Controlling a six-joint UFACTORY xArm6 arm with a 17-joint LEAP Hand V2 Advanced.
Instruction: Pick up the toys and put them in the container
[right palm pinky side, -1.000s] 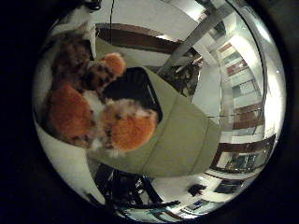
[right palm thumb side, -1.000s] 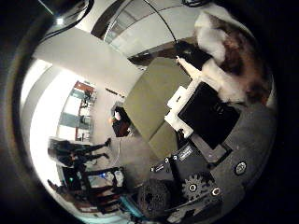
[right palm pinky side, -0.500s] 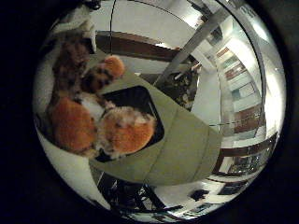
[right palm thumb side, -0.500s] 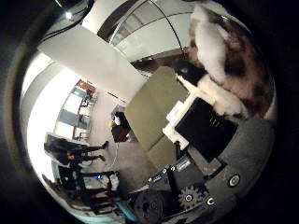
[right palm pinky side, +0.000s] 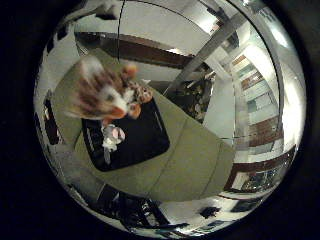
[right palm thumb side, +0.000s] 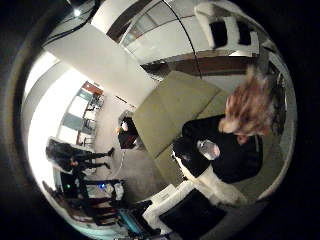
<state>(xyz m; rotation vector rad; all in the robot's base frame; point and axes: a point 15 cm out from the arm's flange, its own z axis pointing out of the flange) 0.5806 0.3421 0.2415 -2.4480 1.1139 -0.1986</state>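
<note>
Fur of an orange-and-white plush toy (right palm pinky side: 107, 95) blurs in mid-air, away from the palm, above a black container (right palm pinky side: 127, 137) holding a small pale toy (right palm pinky side: 111, 137) on the olive table (right palm pinky side: 195, 165), while robot hand (right palm thumb side: 225, 32) fingers look straightened.

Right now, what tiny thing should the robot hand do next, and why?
Probably hold the hand steady a moment and look. The fluffy orange toy shows blurred over the edge of the black container, away from the palm, so it may be dropping in beside the small toy already there. Checking where it lands comes first.
</note>
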